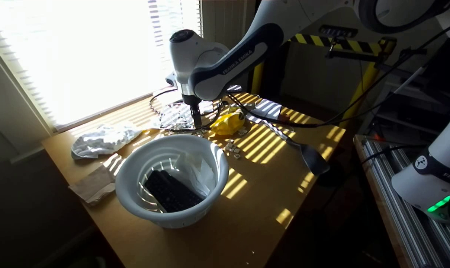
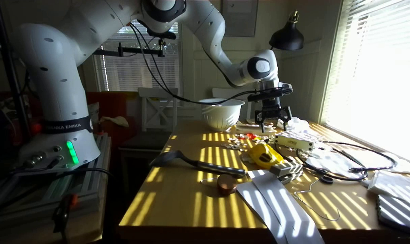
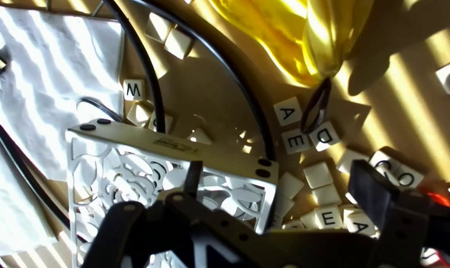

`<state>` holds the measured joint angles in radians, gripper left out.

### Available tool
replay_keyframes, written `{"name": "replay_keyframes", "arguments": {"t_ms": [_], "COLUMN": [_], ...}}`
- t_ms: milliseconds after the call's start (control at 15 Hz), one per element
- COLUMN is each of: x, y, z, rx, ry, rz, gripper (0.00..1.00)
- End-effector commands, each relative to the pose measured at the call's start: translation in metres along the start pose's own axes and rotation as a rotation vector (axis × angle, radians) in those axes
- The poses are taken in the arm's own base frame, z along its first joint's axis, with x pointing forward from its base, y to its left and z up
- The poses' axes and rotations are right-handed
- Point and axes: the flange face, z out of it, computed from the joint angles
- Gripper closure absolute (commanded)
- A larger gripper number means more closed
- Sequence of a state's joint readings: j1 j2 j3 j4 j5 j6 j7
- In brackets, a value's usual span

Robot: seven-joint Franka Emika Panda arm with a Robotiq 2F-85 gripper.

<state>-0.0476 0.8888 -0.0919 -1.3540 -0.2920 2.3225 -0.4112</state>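
Though room dim, tabletop sun-striped.

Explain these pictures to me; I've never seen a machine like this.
This is a white robot arm ending in a two-fingered gripper. Two pictures come from cameras outside it, looking from different places; the close-up comes from a camera on its wrist. On the wooden table are letter tiles, a white openwork holder, a yellow object, a long-handled utensil and a pale bowl with a dark, keyboard-like object inside. The gripper stands open close by the holder, and nothing appears to be held.
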Motion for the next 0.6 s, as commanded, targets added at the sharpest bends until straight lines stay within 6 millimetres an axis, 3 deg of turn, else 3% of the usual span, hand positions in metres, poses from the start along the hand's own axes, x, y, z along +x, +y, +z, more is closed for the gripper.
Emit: {"name": "replay_keyframes", "arguments": {"t_ms": [0,133,533], "x": [0.020,0.029,0.052], "y": [-0.008,-0.010,-0.032], "z": [-0.005,-0.006,-0.009], "rx": [-0.076,-0.110,-0.172], "ry": [0.039,0.085,0.187], "rz": [-0.177,-0.263,-0.296], "gripper": [0.00,0.00,0.00]}}
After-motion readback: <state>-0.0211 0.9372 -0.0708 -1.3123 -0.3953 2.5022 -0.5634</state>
